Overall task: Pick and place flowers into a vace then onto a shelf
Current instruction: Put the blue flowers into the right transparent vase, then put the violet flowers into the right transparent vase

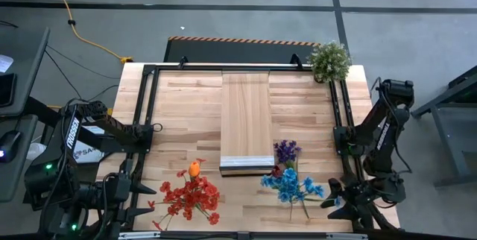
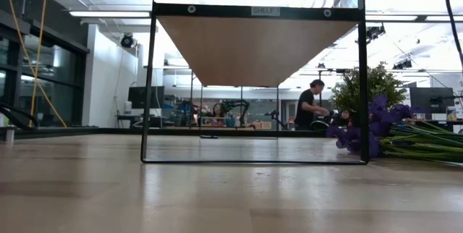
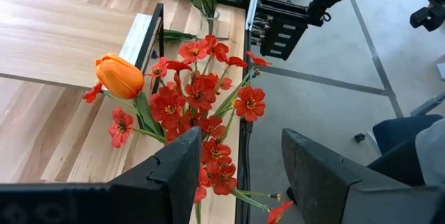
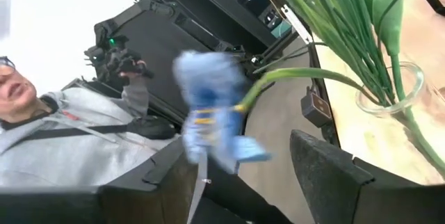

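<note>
Low view: shelf (image 2: 257,48) frame bears a label reading "SHELF".

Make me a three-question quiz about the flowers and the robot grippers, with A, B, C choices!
1. Where does the potted plant stand?
A. far right corner of the table
B. on the shelf
C. beside the red flowers

2. What colour is the single tulip among the red flowers?
A. blue
B. orange
C. white

3. How is the left gripper?
A. shut on the tulip
B. shut on nothing
C. open

Answers: 1 A, high view shows it at that corner, off the shelf; 2 B, its head is orange; 3 C, its fingers stand apart, gripping nothing.
</note>
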